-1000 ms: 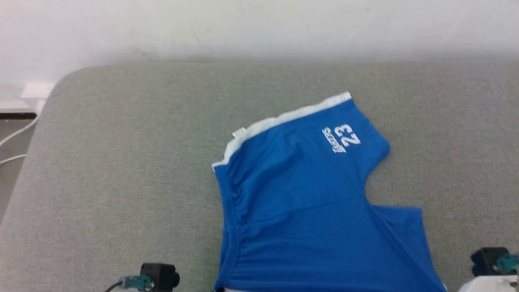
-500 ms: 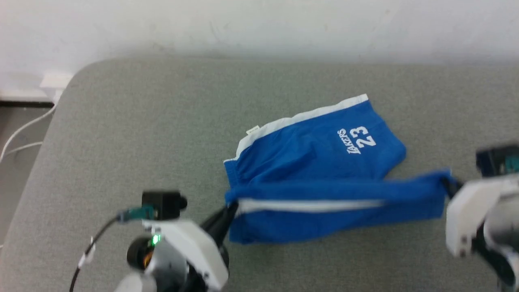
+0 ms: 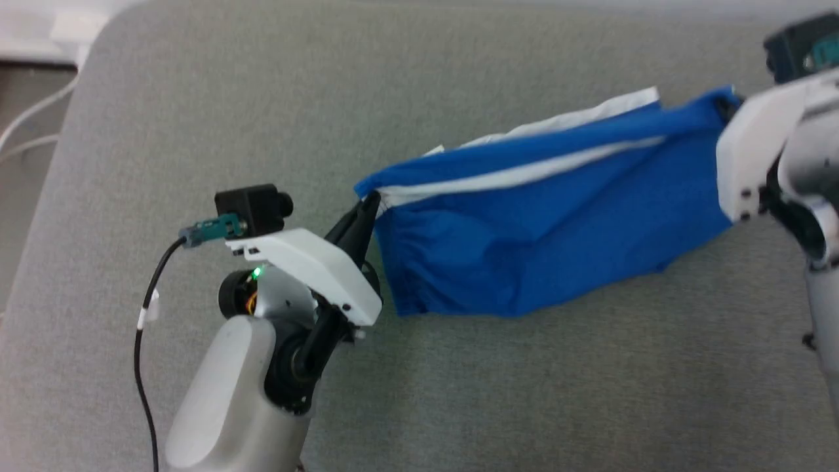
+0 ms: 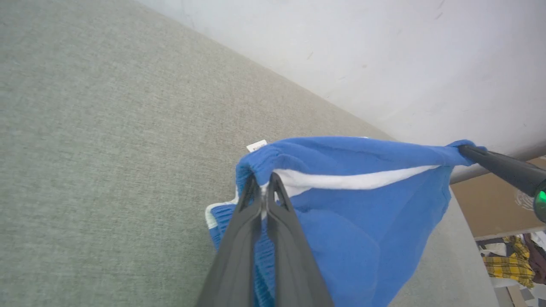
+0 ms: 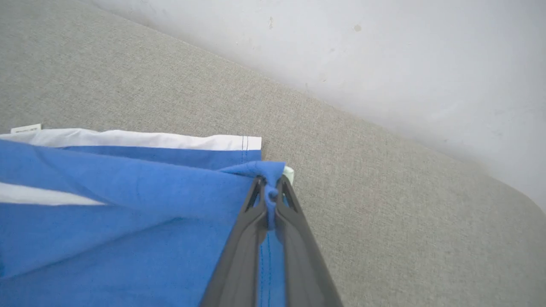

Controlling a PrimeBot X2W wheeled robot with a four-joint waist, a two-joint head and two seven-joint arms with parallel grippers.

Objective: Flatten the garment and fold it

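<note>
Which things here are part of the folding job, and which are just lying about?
In the job: blue shorts; left gripper and right gripper, each shut on one end of them; grey padded surface below.
Just lying about: white cables beside the surface; yellow checked cloth.

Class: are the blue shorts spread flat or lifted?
Lifted: the bright blue soft fabric shorts hang stretched between the left end effector and right end effector, both shut on their top edge.

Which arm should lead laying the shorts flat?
Left, probably: both pinch the shorts taut, but the left gripper has open grey surface ahead; the right gripper is near its far edge.
</note>
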